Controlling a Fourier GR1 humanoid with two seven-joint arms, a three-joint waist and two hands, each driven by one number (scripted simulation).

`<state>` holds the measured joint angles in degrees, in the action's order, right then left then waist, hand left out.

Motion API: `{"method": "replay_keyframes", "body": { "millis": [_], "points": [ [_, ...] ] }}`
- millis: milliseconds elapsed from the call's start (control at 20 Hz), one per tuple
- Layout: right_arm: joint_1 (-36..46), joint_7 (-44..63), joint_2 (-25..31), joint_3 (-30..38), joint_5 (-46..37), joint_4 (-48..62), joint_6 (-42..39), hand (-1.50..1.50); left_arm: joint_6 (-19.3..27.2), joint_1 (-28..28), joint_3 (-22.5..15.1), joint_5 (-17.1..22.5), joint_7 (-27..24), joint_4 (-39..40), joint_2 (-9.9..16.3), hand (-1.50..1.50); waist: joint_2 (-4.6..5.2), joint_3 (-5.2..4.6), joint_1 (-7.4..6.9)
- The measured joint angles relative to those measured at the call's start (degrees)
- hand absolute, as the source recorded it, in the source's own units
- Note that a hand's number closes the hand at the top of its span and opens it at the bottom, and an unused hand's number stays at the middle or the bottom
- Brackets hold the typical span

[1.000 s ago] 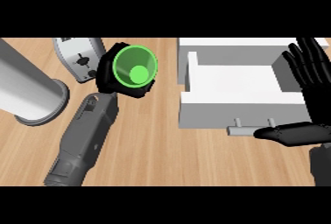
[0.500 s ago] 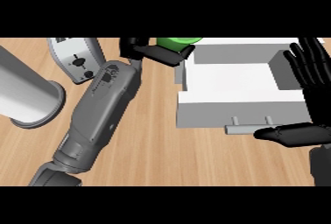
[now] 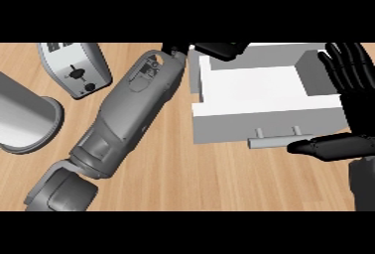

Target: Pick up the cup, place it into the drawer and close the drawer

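The left hand [image 3: 216, 48] reaches across the wooden counter [image 3: 219, 173] to the far left corner of the open white drawer [image 3: 256, 89]; its fingers are mostly cut off, so their state cannot be told, and the cup is not visible. The right hand [image 3: 351, 99] rests with fingers straight by the drawer's right side, thumb beside the drawer handle [image 3: 275, 142]. A toaster [image 3: 77, 69] and a grey cylinder [image 3: 22, 124] stand at left.

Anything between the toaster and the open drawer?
Head view: the left forearm lies diagonally between the toaster and the drawer, with bare counter on either side of it.
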<state>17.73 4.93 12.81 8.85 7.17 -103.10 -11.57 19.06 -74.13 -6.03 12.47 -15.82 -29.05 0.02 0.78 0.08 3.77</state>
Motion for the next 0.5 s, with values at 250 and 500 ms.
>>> {"method": "replay_keyframes", "body": {
  "millis": [250,500],
  "points": [
    [1.7,0.4,-0.5,-1.0,0.0,0.3,0.1,-1.50,0.0,-2.5,-4.7,2.7,2.1,6.7,0.0,1.50,0.49,0.02,1.90],
    [2.5,-0.6,-0.7,-1.9,0.1,0.7,-0.9,-1.50,-2.5,-2.2,-9.6,3.7,3.6,10.8,0.0,1.50,1.23,0.06,4.34]
  ]
}}
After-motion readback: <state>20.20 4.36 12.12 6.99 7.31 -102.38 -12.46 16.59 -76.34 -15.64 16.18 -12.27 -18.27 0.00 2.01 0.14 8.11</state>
